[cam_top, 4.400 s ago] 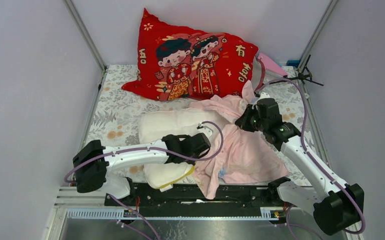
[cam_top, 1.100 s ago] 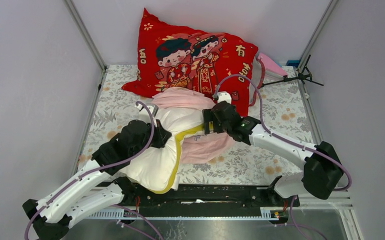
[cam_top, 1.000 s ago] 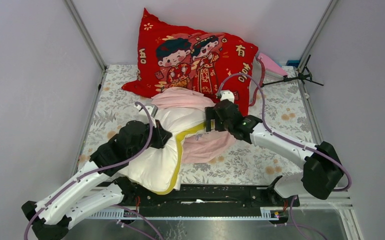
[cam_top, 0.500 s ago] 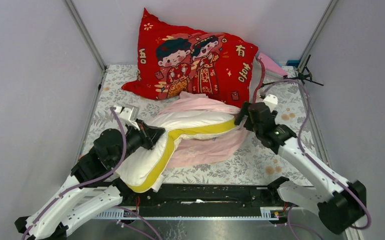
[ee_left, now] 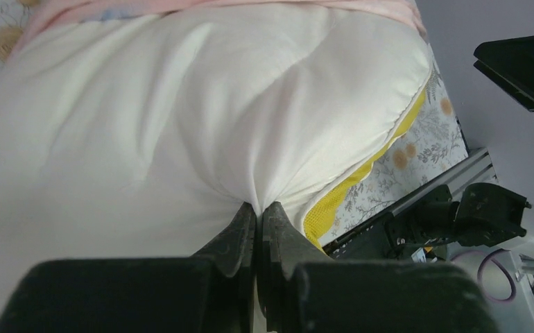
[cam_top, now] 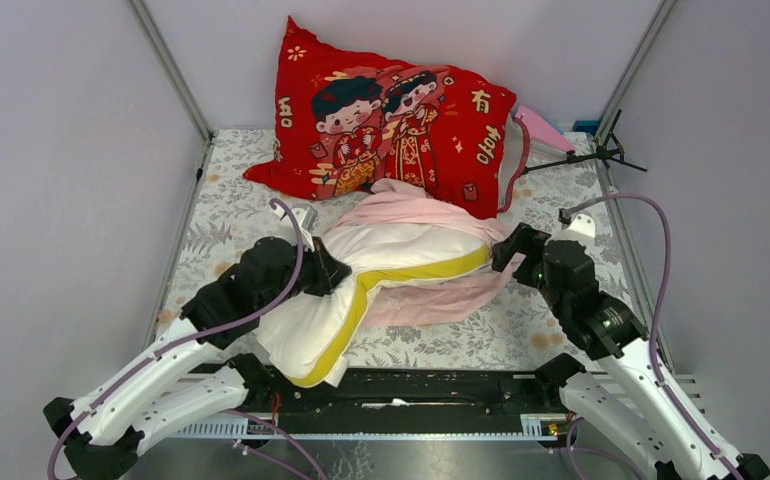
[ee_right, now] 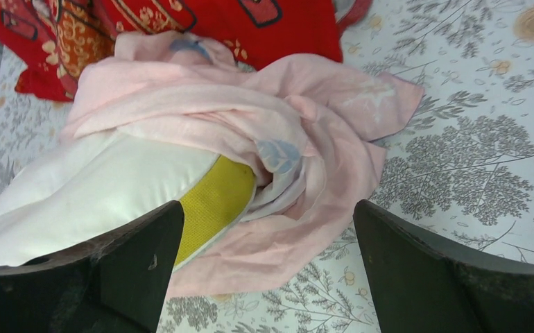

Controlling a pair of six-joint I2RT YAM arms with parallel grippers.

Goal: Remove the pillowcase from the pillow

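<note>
The cream-white pillow (cam_top: pixel 401 250) with its yellow edge lies across the middle of the floral sheet, its near end lifted. My left gripper (cam_top: pixel 326 270) is shut on a pinch of the pillow's white fabric (ee_left: pixel 181 104), the fingertips (ee_left: pixel 247 211) pressed together. The pale pink pillowcase (cam_top: pixel 413 205) is bunched over the pillow's far side and spreads under its right end (ee_right: pixel 306 139). My right gripper (cam_top: pixel 506 250) hangs open just right of the pillow's end, its fingers (ee_right: pixel 146 257) wide apart above the pink cloth and holding nothing.
A big red cartoon cushion (cam_top: pixel 391 120) leans on the back wall, touching the pink cloth. A black stand (cam_top: pixel 601 152) and a pink item (cam_top: pixel 546 128) sit at the back right. The black base rail (cam_top: pixel 411 385) runs along the near edge.
My right gripper has drawn back to the right, off the pillow, and has opened. The pillow now stretches further right, with more yellow edge showing. The left gripper keeps its pinch.
</note>
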